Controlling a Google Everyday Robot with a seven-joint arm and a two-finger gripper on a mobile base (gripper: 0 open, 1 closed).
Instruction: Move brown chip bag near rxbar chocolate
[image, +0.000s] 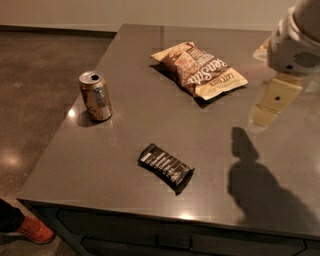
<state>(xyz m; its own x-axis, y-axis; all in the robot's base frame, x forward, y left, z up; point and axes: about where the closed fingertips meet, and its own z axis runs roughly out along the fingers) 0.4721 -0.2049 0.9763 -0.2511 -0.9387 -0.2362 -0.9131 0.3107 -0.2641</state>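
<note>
The brown chip bag (200, 68) lies flat at the back middle of the grey table (125, 150), dark brown with a cream-tan end and white lettering. The rxbar chocolate (166, 167), a small black bar with white stripes, lies near the front middle of the table, well apart from the bag. My gripper (272, 102) hangs at the right side, above the table, to the right of the bag and a little nearer than it, touching nothing.
A tan-gold drink can (95, 96) stands upright at the table's left side. The gripper's shadow (250, 175) falls on the right front of the table. An orange shoe (32, 229) is on the floor at the lower left.
</note>
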